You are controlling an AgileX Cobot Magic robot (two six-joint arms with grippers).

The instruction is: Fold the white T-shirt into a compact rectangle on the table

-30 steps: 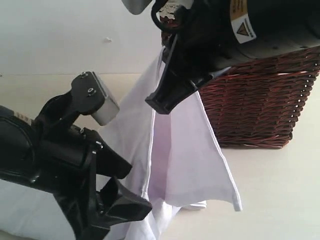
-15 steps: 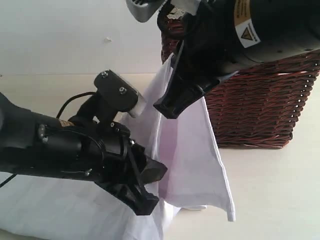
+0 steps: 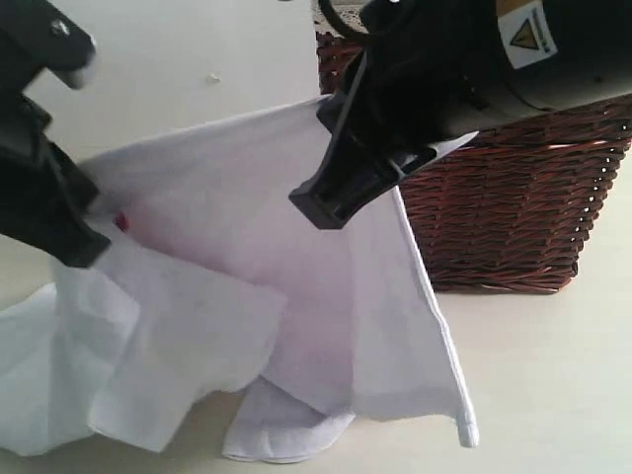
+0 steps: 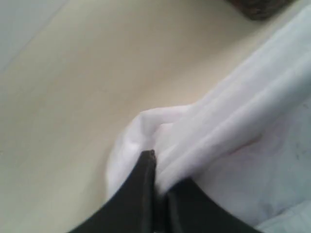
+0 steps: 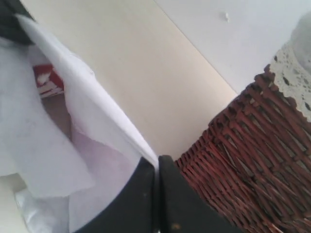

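Between two grippers (image 4: 153,158) (image 5: 156,164) hangs one white T-shirt (image 3: 247,237).

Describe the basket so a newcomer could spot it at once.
In the exterior view, follow the pale table to the right, behind the right gripper. The basket stands there: dark reddish-brown wicker, unlike the white shirt hanging in front of it.

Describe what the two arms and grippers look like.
Both are matte black. The right arm is bulky and carries a yellow-and-white warning-triangle label; the right gripper ends in flat, wedge-shaped fingers. The left gripper has the same tapered black fingers.
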